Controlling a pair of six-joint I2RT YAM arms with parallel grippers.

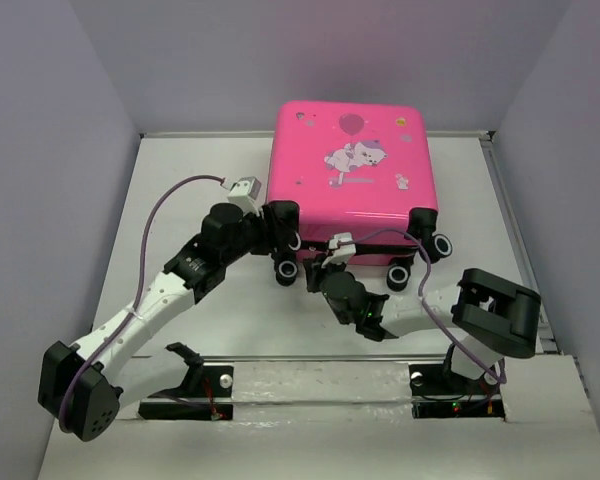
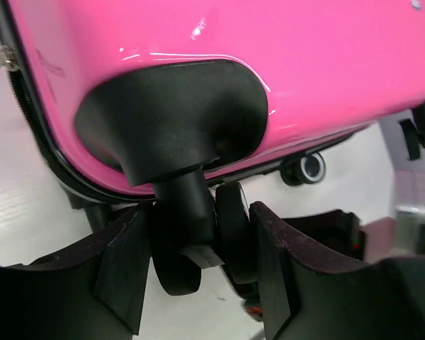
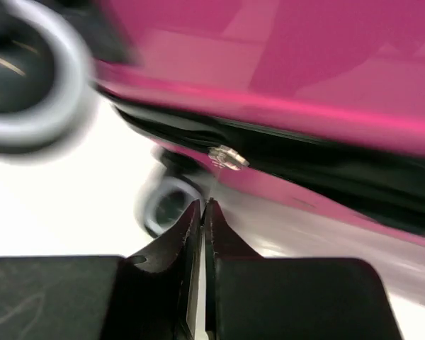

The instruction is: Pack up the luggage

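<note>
Suitcase [image 1: 350, 165]: hot pink, closed, lying flat at the far middle of the table [image 1: 195, 170], wheels towards the arms.
Left claw [image 2: 198, 212]: clamped on the near-left corner wheel [image 2: 177, 262], one finger on each side.
Right claw [image 3: 202, 205]: fingers together, pinching the zipper's thin pull tab, just beside the suitcase's near edge, close to a small metal stud [image 3: 227, 157].

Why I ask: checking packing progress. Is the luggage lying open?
No, the luggage lies shut, printed pink shell up, no lining showing.
</note>
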